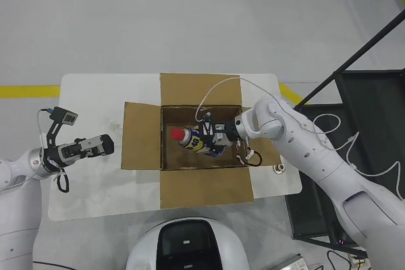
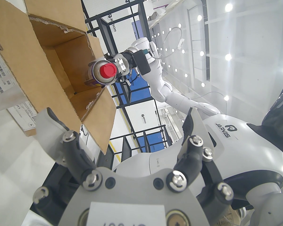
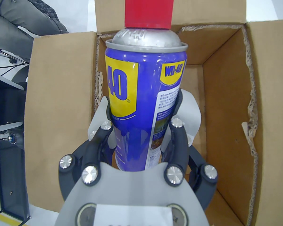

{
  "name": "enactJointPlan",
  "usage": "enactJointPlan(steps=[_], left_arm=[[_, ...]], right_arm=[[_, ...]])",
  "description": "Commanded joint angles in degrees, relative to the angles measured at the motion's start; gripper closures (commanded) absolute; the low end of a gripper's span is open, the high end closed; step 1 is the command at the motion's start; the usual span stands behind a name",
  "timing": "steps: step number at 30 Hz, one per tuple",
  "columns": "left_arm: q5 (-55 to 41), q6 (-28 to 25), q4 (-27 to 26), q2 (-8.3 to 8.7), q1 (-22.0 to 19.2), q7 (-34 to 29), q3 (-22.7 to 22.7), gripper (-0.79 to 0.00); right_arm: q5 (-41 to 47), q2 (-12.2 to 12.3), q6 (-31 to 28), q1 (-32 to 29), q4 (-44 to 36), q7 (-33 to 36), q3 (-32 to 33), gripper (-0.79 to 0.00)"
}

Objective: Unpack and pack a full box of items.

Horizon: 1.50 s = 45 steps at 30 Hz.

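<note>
Above box [image 1: 138, 135] opening | right gripper [image 3: 143, 109] clamps spray can [image 3: 141, 76] | left gripper [image 2: 119, 115] spread

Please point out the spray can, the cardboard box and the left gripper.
spray can [image 3: 143, 83]: right wrist view, on its blue body.
cardboard box [image 1: 140, 135]: top view, on its open flap nearest the left gripper.
left gripper [image 2: 118, 115]: left wrist view, midway between its open fingertips.

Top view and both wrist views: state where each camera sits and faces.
Top view: overhead, facing down at open brown cardboard box on white table; both arms show.
Left wrist view: beside the box, facing across it past open left gripper.
Right wrist view: above box, behind right gripper holding red-capped blue spray can.
All share box and can.
</note>
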Motion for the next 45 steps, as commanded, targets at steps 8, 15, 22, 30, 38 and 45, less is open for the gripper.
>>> enactJointPlan(steps=[8, 15, 22, 30, 38, 45], left_arm=[[0.0, 0.0, 0.0, 0.0, 0.0, 0.0, 0.0, -0.785], [0.0, 0.0, 0.0, 0.0, 0.0, 0.0, 0.0, -0.785], [0.0, 0.0, 0.0, 0.0, 0.0, 0.0, 0.0, -0.785], [0.0, 0.0, 0.0, 0.0, 0.0, 0.0, 0.0, -0.785], [0.0, 0.0, 0.0, 0.0, 0.0, 0.0, 0.0, -0.785], [0.0, 0.0, 0.0, 0.0, 0.0, 0.0, 0.0, -0.785]], right_arm=[[-9.45, 6.4, 0.01, -11.93, -7.67, -27.69, 12.73, 0.0], [-22.16, 10.82, 1.02, -28.63, -12.61, -49.17, 28.75, 0.0], [-34.03, 12.72, 6.82, -44.54, -18.76, -61.55, 39.64, 0.0], [-38.59, 13.21, 6.96, -51.84, -20.36, -70.34, 43.03, 0.0], [-38.59, 13.21, 6.96, -51.84, -20.36, -70.34, 43.03, 0.0], [-38.26, 13.17, 7.32, -51.88, -20.29, -70.31, 43.03, 0.0]])
